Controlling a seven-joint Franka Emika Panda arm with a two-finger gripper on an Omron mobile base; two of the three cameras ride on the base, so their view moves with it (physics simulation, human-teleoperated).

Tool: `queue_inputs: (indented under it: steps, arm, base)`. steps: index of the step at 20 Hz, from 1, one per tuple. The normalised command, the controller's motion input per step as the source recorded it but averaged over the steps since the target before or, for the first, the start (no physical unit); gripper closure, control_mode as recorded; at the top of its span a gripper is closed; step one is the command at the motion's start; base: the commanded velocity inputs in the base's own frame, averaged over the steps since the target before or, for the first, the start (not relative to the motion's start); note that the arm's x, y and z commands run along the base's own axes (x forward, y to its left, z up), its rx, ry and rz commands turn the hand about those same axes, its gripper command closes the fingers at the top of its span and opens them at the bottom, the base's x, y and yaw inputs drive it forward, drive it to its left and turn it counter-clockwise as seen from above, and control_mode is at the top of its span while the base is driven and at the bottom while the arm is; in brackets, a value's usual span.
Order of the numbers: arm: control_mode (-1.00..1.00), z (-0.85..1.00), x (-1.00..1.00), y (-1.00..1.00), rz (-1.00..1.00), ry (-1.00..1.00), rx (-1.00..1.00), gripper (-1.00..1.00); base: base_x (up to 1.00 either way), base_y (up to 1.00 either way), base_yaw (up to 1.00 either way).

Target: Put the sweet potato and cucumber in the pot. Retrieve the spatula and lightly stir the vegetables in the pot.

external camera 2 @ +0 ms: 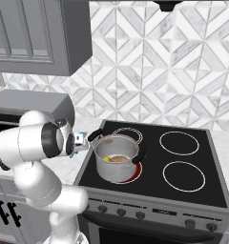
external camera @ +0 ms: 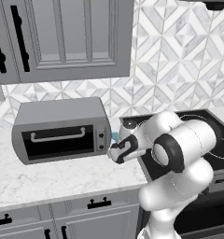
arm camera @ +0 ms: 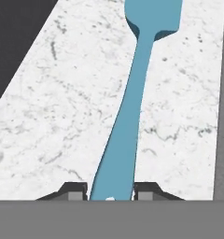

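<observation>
Your arm point(external camera: 179, 182): glossy white, bulbous rounded links, no cables or screws you can make out. Dark grey-black ring at big joint facing you, white cap in centre. Wrist point(external camera: 124, 150) dark with white panels. In right base view, same white shells, black band at joint. Fingers point(arm camera: 146, 190): small, dark, blocky, lighter grey faces.

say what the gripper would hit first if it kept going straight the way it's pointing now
The gripper is closed around the handle of the spatula and points down at the marble counter. Going straight on, it would probably press the spatula against that counter first, though the remaining gap is hard to judge.
</observation>
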Motion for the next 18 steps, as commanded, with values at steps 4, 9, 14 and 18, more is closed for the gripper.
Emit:
queue_inputs:
  steps: [4, 9, 14, 18]
  arm:
    - [-1.0, 0.79, -0.7, 0.0, 0.0, -0.03, 0.03, 1.0]
    - [-1.0, 1.0, -0.79, 0.0, 0.0, 0.0, 0.16, 1.0]
    - [-1.0, 1.0, -0.86, 0.0, -0.01, 0.07, 0.25, 1.0]
    - [-1.0, 1.0, -0.86, 0.0, -0.11, 0.2, 0.29, 1.0]
  base:
    - [0.0, 0.0, 0.0]
    - [0.0, 0.0, 0.0]
    - [0.0, 0.0, 0.0]
    - [0.0, 0.0, 0.0]
